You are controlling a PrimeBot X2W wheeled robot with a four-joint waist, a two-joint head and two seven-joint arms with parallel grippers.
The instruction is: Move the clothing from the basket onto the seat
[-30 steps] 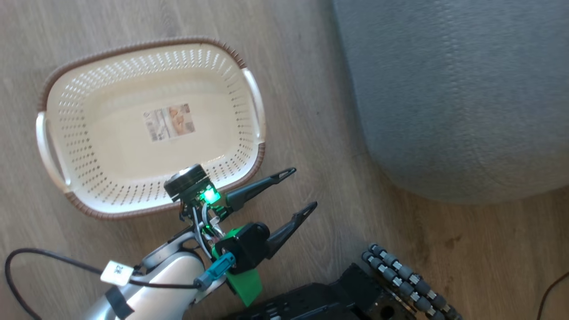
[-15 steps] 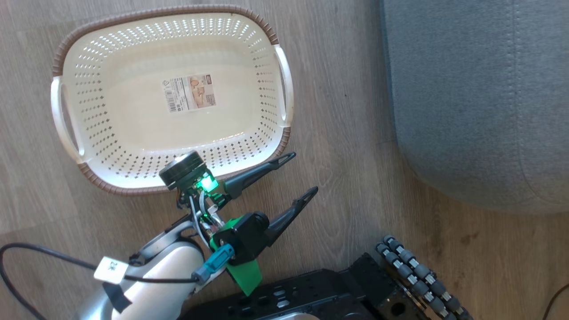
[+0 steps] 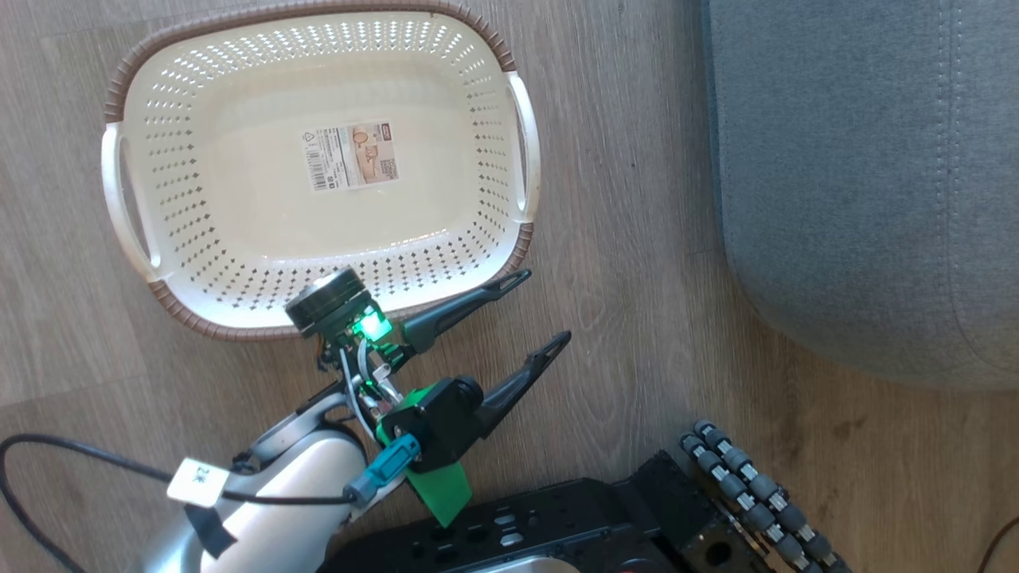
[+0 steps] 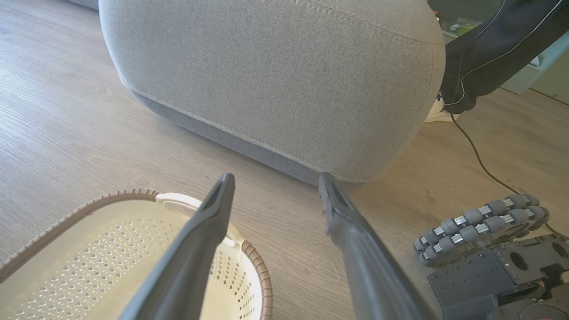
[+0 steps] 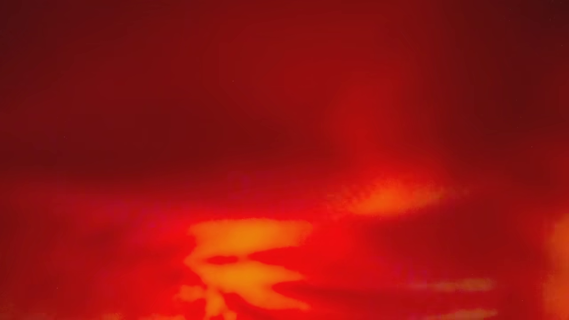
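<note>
- The basket (image 3: 199, 263) is shown empty.
- The left gripper (image 3: 546, 306), spread wide and empty, is held just right of the basket's near rim, which could be knocked by a swing.
- The seat (image 3: 860, 183), well right of the basket, is cut off by the frame.
- The clothing (image 5: 284, 133) is seen as a red blur over the right wrist lens; its place and the right gripper's grip cannot be told. If loosely held, it could be dropped short of the seat.

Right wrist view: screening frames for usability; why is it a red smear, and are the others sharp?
Right wrist view: defocused red-orange blur, probably bright red fabric clothing against the lens. Head view: sharp, with sun glare on the cream-white perforated plastic basket. Left wrist view: sharp.
</note>
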